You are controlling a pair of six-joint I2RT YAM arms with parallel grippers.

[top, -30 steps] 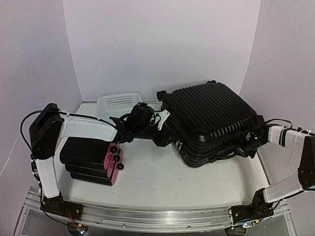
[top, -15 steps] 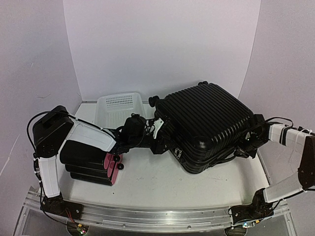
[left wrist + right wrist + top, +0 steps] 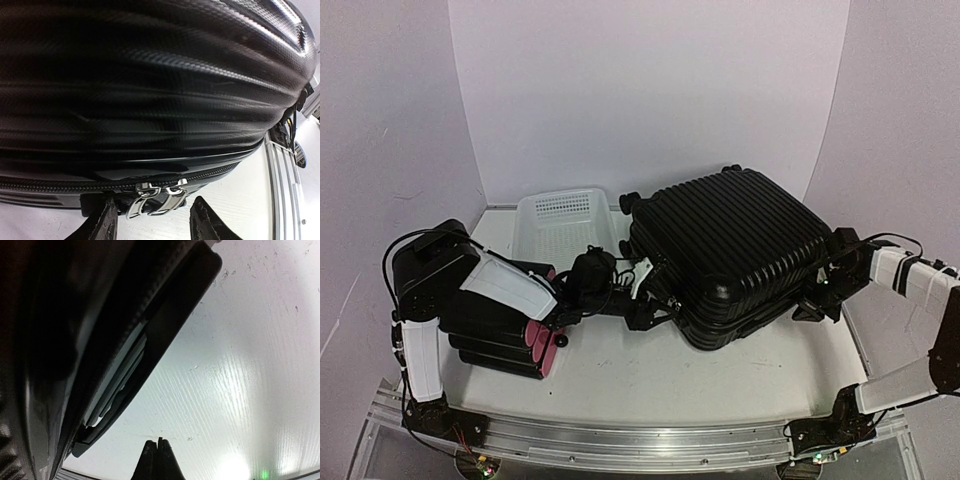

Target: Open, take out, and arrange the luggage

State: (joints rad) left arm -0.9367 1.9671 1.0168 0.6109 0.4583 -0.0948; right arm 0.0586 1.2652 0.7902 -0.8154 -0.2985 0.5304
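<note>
Luggage (image 3: 730, 250) rests on desk (image 3: 650, 370); left fingers (image 3: 102, 222) spread, one either side of zipper pulls (image 3: 155, 197); right fingers (image 3: 157, 462) pressed together, empty, beside luggage.

One luggage (image 3: 730, 250), one smaller case (image 3: 485, 345) (pink-sided), one basket (image 3: 560, 205), two zipper pulls (image 3: 142, 196)

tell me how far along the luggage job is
Early. Done: nothing clear yet; the luggage lies closed on the table, zip shut. In hand: the left gripper straddles the two metal zipper pulls, jaws open and not clamped on them; the right gripper is shut on nothing at the luggage's right edge. Left: unzip, lift the lid, take out the contents and arrange them.
</note>
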